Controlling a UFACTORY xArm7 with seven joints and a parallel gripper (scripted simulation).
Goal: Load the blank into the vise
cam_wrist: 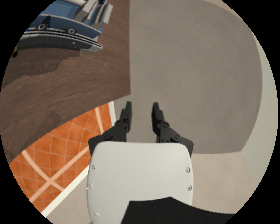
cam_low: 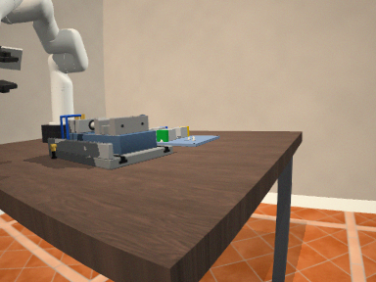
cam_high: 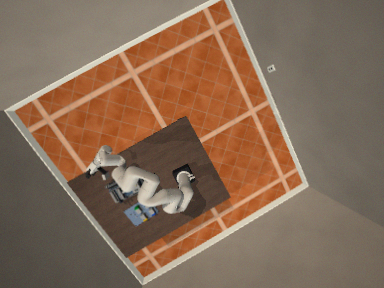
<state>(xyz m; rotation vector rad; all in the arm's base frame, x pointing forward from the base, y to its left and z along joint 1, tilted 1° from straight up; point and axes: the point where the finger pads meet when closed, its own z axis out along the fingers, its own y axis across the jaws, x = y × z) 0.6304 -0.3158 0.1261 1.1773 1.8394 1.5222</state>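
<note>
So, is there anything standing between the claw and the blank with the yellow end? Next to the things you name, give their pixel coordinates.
Yes, the milling vise [cam_high: 116,194] [cam_low: 132,142] [cam_wrist: 65,25] stands between the claw [cam_high: 96,173] [cam_low: 14,71] [cam_wrist: 142,108] and the yellow-ended blank [cam_high: 144,219] [cam_low: 187,131]. The claw hangs higher, so passing above the vise looks possible.
</note>
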